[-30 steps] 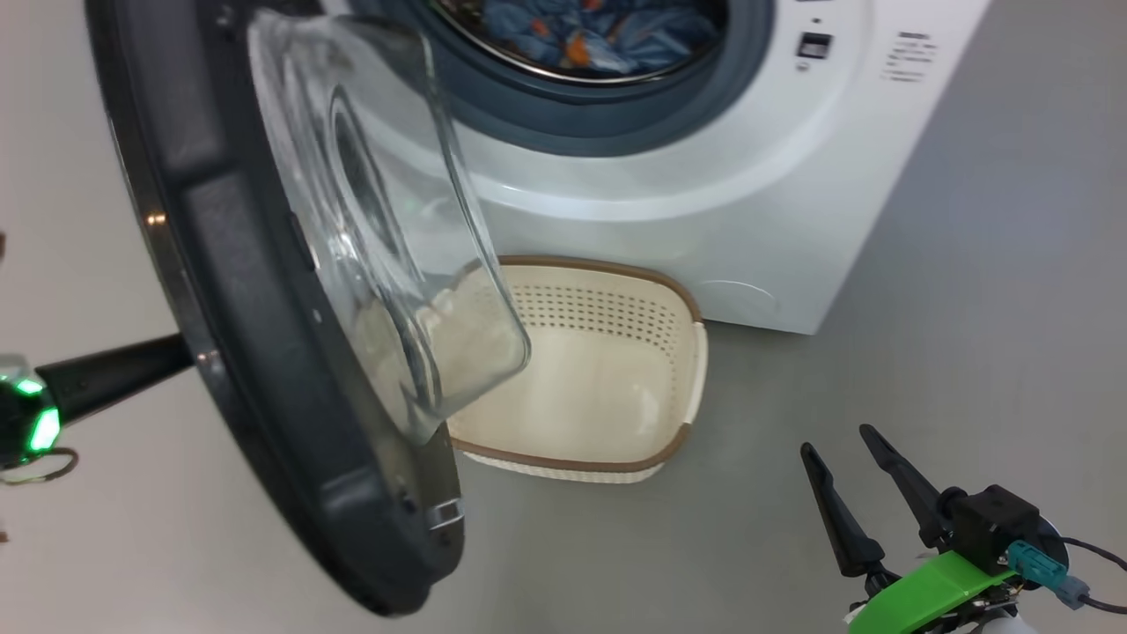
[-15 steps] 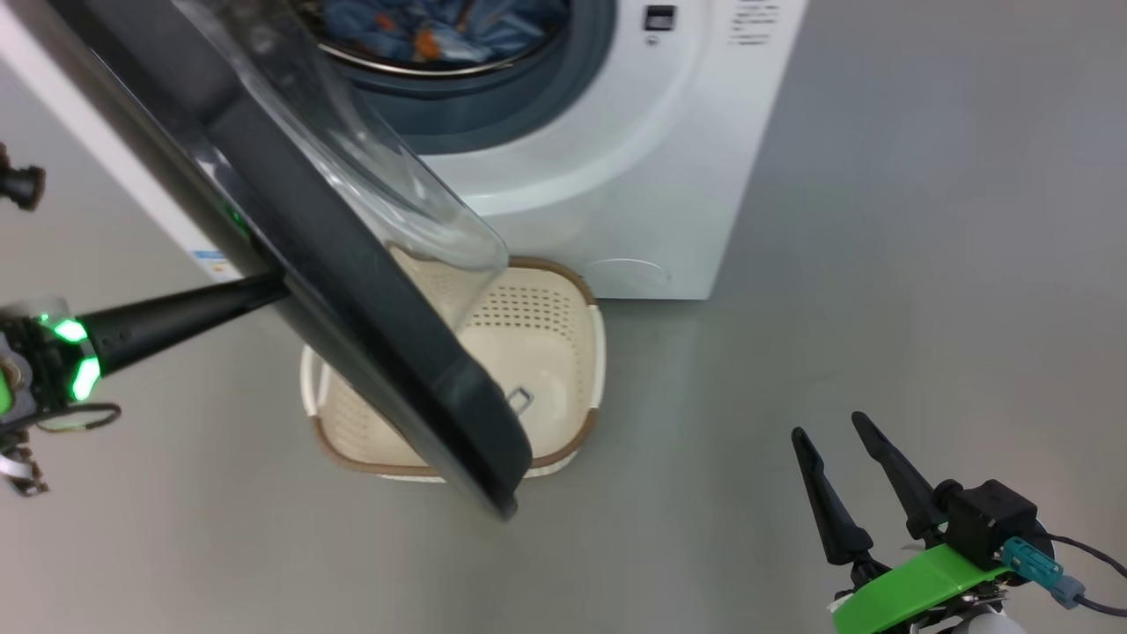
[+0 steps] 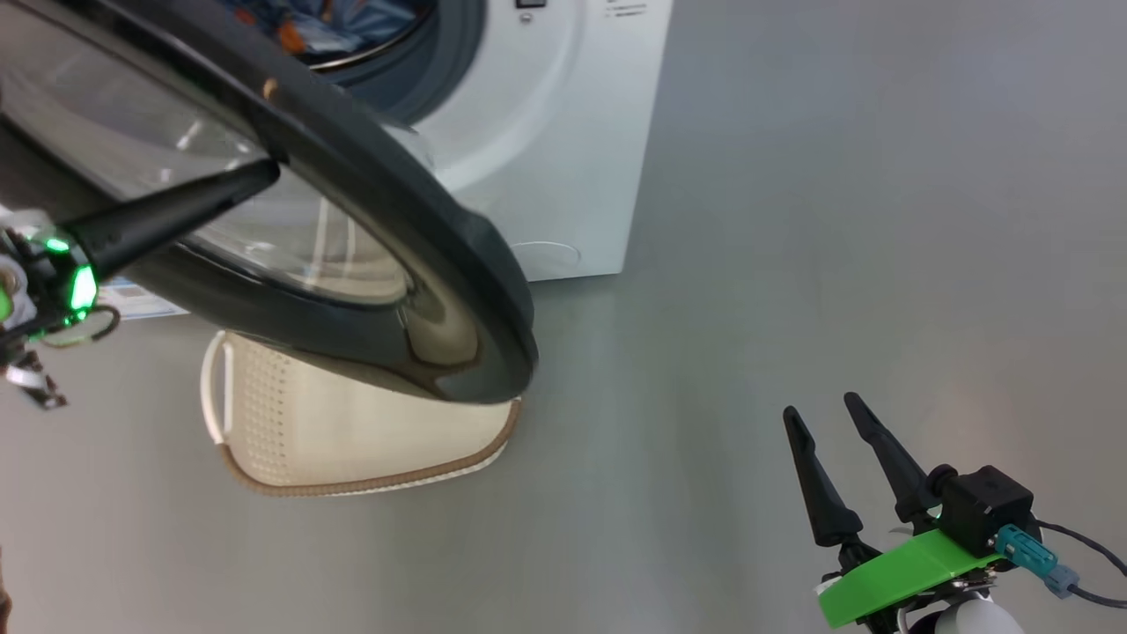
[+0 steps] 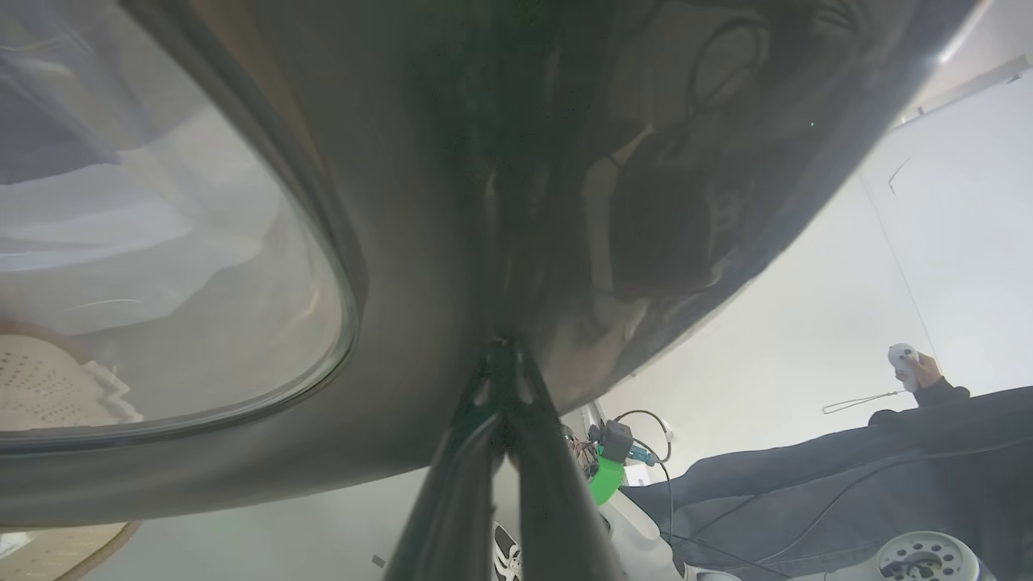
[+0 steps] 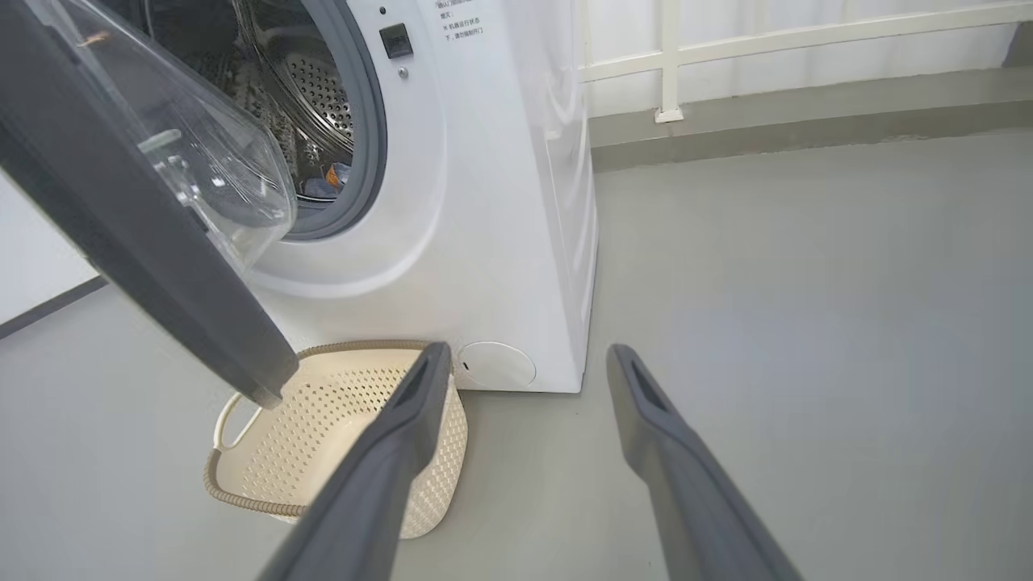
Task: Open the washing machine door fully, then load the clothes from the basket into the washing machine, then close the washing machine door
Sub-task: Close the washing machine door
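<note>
The washing machine door [image 3: 423, 255] stands part-way swung, its glossy black outer ring toward me and the glass bowl toward the white washing machine [image 3: 546, 132]. My left gripper [image 3: 268, 172] is shut, and its tip presses on the ring of the door [image 4: 484, 161]; the left gripper [image 4: 504, 347] holds nothing. Blue clothes [image 3: 308, 26] with orange marks lie inside the drum, also seen as clothes [image 5: 335, 173]. The basket [image 3: 352, 440] sits on the floor under the door; in the right wrist view the basket [image 5: 323, 420] looks empty. My right gripper [image 3: 819, 405] hangs open, apart, at the lower right.
Open grey floor [image 3: 836, 220] stretches to the right of the machine. A person's hand [image 4: 908, 367] holding a controller and a dark sleeve show behind my left arm. A white railing [image 5: 670, 64] lines the far wall.
The door has swung toward the machine, from showing its inner side to showing its outer face, with my left gripper pushing it. The camera has turned, shifting the picture left.
</note>
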### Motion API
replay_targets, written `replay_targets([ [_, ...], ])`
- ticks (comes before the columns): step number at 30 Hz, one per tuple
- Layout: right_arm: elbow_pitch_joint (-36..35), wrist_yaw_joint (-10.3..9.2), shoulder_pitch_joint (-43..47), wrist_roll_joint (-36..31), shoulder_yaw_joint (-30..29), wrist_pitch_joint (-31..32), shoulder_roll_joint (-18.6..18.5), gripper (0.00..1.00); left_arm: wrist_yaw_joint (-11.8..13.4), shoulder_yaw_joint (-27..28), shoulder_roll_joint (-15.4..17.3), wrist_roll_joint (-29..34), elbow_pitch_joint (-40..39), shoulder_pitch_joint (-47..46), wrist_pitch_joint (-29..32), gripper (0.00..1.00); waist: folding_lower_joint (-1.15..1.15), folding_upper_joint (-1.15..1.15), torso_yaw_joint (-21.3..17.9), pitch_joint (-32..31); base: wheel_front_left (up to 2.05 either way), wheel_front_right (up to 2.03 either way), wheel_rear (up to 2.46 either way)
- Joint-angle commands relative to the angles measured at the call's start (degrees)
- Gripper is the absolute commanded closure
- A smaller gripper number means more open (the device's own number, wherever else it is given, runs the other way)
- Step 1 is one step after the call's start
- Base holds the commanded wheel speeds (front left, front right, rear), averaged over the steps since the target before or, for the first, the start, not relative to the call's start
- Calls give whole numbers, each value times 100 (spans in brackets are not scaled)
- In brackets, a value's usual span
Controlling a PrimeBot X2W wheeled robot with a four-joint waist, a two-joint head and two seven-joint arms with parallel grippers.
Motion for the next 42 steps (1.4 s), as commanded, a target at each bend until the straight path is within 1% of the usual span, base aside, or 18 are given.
replay_targets([
  [1, -138, 9, -73, -61, 127, -28, 20, 0, -41, 182, 248, 67, -69, -261, -77, 100, 0, 0, -106, 39, 0, 0, 0],
  [8, -147, 9, -24, -68, 99, -28, 57, 0, -41, 117, 337, 140, 68, -215, -349, 100, 0, 0, -170, -33, 0, 0, 0],
  [14, -120, 9, 31, -45, 89, -28, 18, 0, -41, 131, 472, 124, 24, 220, -521, 100, 0, 0, -61, -178, 0, 0, 0],
  [15, -114, 9, 42, -38, 95, -28, 3, 0, -41, 138, 493, 130, 5, 328, -566, 99, 0, 0, -39, -207, 0, 0, 0],
  [16, -108, 9, 53, -31, 99, -28, -12, 0, -41, 149, 510, 135, -11, 437, -618, 89, 0, 0, -17, -239, 0, 0, 0],
  [17, -102, 9, 67, -24, 96, -28, -27, 0, -41, 152, 534, 159, -35, 550, -673, 75, 0, 0, 8, -271, 0, 0, 0],
  [18, -99, 9, 82, -17, 97, -28, -45, 0, -41, 149, 554, 180, -68, 672, -734, 58, 0, 0, 34, -301, 0, 0, 0],
  [19, -96, 9, 101, -12, 96, -28, -63, 0, -41, 152, 549, 160, -88, 801, -786, 35, 0, 0, 61, -337, 0, 0, 0],
  [20, -95, 9, 124, -4, 91, -28, -83, 0, -41, 160, 557, 155, -112, 925, -844, 16, 0, 0, 91, -370, 0, 0, 0],
  [21, -96, 9, 149, 2, 86, -28, -102, 0, -41, 172, 576, 181, -136, 1039, -927, 5, 0, 0, 118, -400, 0, 0, 0],
  [22, -95, 9, 174, 9, 77, -28, -119, 0, -41, 180, 582, 192, -158, 1157, -1011, 0, 0, 0, 144, -431, 0, 0, 0],
  [27, -91, 9, 296, 52, 34, -28, -194, 0, -41, 248, 589, 235, -200, 1752, -1517, 0, 0, 0, 242, -572, 0, 0, 0],
  [33, -80, 9, 392, 112, 15, -28, -262, 0, -41, 276, 575, 287, -208, 2460, -2264, 0, 0, 0, 289, -664, 0, 0, 0],
  [34, -72, 9, 414, 137, -8, -28, -280, 0, -41, 225, 611, 374, -216, 2672, -2530, 0, 0, 0, 300, -688, 0, 0, 0],
  [37, -66, 9, 455, 167, -43, -28, -304, 0, -41, 50, 677, 542, -226, 2987, -3001, 0, 0, 0, 317, -708, 0, 0, 0],
  [42, -57, 9, 505, 191, -101, -28, -340, 0, -41, -325, 767, 656, -226, 3395, -3878, 0, 0, 0, 339, -719, 0, 0, 0],
])
